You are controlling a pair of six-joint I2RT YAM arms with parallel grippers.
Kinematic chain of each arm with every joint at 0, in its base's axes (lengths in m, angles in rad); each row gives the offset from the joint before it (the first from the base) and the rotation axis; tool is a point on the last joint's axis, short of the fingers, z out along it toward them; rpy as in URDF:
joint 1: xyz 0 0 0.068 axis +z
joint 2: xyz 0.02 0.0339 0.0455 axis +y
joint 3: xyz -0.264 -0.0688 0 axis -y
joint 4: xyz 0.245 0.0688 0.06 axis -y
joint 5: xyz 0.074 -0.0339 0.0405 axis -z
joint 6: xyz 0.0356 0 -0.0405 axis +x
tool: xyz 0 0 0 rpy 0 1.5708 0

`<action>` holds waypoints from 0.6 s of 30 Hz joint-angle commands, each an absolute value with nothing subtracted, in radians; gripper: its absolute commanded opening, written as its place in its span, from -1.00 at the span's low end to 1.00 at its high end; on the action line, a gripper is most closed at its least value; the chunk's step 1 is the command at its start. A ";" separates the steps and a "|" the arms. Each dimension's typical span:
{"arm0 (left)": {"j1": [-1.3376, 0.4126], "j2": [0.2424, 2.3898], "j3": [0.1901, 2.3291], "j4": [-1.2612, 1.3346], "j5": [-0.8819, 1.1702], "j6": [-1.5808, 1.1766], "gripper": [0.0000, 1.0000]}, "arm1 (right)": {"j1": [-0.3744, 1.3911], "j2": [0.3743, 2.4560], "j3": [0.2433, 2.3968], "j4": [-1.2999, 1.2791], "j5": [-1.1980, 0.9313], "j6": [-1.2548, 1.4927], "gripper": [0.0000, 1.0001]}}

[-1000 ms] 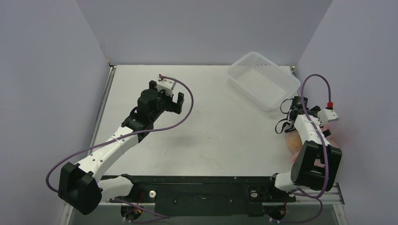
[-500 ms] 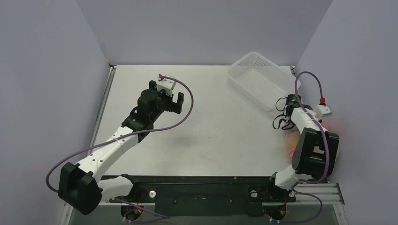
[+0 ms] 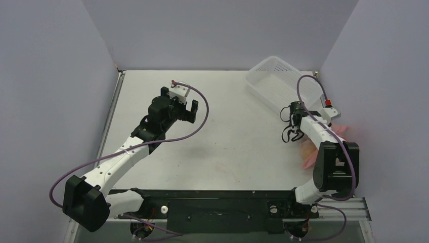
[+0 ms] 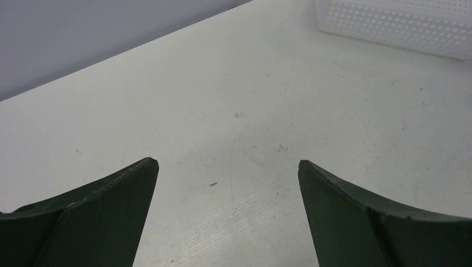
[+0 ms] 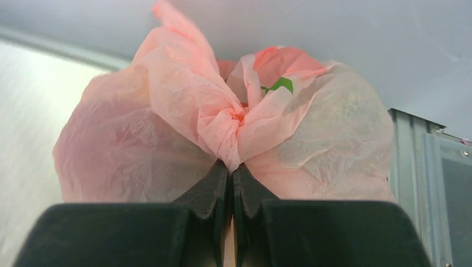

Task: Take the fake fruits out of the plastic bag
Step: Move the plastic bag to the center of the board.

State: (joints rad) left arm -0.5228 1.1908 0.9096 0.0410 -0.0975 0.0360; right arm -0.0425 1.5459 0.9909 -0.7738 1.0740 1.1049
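Note:
The pink crinkly plastic bag (image 5: 167, 128) fills the right wrist view, bunched to a twisted neck. My right gripper (image 5: 230, 167) is shut on that neck, with pink film pinched between the tips. From above, the bag (image 3: 307, 152) lies at the table's right edge, partly under the right arm, and the right gripper (image 3: 293, 132) sits just left of it. The fake fruits are hidden inside the bag; only a green leaf tip and a pale yellowish bulge (image 5: 345, 128) show. My left gripper (image 3: 184, 109) hangs open over bare table at centre-left, its jaws (image 4: 228, 167) wide apart with nothing between them.
A white perforated basket (image 3: 283, 86) stands tilted at the back right, just behind the right gripper; its wall (image 4: 401, 22) also shows in the left wrist view. The right wall and the metal rail (image 5: 428, 183) are close behind the bag.
My right gripper has shut on the bag's neck and swung left and slightly back from the right wall, dragging the bag along. The left arm has not moved.

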 commanded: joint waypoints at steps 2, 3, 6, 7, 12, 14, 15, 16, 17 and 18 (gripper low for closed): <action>-0.527 1.191 0.941 0.056 -0.052 0.049 0.94 | 0.139 1.401 0.880 -0.630 0.982 1.005 -1.00; -0.528 1.193 0.943 0.054 -0.023 0.048 0.94 | 0.198 1.362 0.860 -0.602 0.953 0.989 -1.00; -0.528 1.206 0.945 0.051 0.037 0.040 0.94 | 0.306 1.298 0.769 -0.488 0.773 0.924 -1.00; -0.528 1.208 0.946 0.049 0.064 0.038 0.94 | 0.360 1.274 0.742 -0.461 0.737 0.908 -1.00; -0.530 1.227 0.952 0.044 0.159 0.018 0.93 | 0.576 1.216 0.678 -0.236 0.569 0.705 -1.00; -0.534 1.233 0.953 0.045 0.173 0.013 0.93 | 0.651 1.210 0.666 -0.141 0.507 0.617 -1.00; -0.538 1.234 0.953 0.045 0.175 0.012 0.93 | 0.685 1.214 0.660 -0.078 0.458 0.562 -1.00; -0.539 1.234 0.953 0.046 0.184 0.010 0.93 | 0.696 1.216 0.657 -0.048 0.426 0.540 -1.00; -0.540 1.232 0.952 0.049 0.191 0.007 0.93 | 0.705 1.221 0.652 0.007 0.353 0.505 -1.00; -0.540 1.231 0.951 0.053 0.207 0.007 0.93 | 0.707 1.223 0.649 0.039 0.315 0.486 -1.00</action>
